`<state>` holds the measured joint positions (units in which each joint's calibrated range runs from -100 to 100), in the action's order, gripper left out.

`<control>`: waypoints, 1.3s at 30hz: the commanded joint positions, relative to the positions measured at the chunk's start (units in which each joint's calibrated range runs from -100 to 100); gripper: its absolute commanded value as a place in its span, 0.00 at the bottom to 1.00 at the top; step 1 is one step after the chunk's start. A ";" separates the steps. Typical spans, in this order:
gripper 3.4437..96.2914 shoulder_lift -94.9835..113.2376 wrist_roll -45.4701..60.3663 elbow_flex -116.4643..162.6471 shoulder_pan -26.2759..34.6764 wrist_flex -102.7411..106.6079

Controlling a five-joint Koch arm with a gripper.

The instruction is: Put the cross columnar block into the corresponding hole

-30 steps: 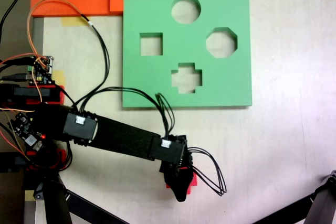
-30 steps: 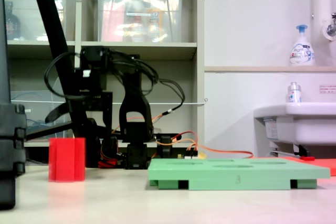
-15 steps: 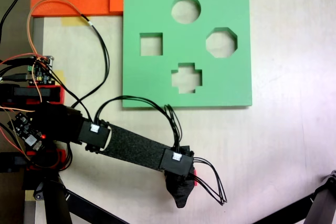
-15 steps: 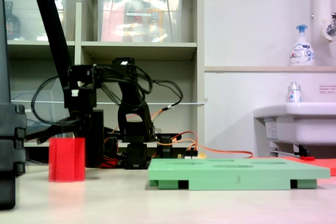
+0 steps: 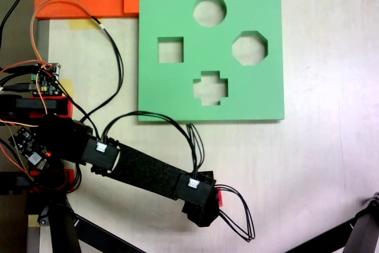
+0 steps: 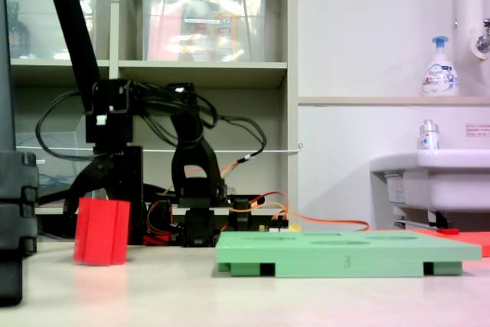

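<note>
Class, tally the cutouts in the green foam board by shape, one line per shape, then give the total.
Round cutout: 1
Square cutout: 1
Octagonal cutout: 1
Plus-shaped cutout: 1
Total: 4

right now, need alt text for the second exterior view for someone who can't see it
A black robot arm's gripper straddles a slightly tilted red block on a pale table. To the right lies a flat green board; shelves and a sink stand behind.
</note>
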<state>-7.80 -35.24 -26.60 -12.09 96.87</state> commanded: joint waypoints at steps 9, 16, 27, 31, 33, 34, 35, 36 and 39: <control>0.43 4.45 0.44 0.68 -0.44 3.13; 0.43 16.60 -0.44 1.78 2.34 3.13; 0.40 33.50 -10.26 3.77 11.72 3.13; 0.40 34.75 -15.53 3.87 16.46 3.13; 0.40 34.75 -18.22 3.77 18.85 3.13; 0.40 34.75 -19.83 3.57 20.02 3.13; 0.40 34.61 -21.34 3.17 21.20 3.13; 0.39 33.78 -22.47 2.68 22.12 3.13; 0.38 29.03 -25.01 -2.11 24.47 3.13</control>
<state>21.75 -58.34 -22.59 11.21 97.75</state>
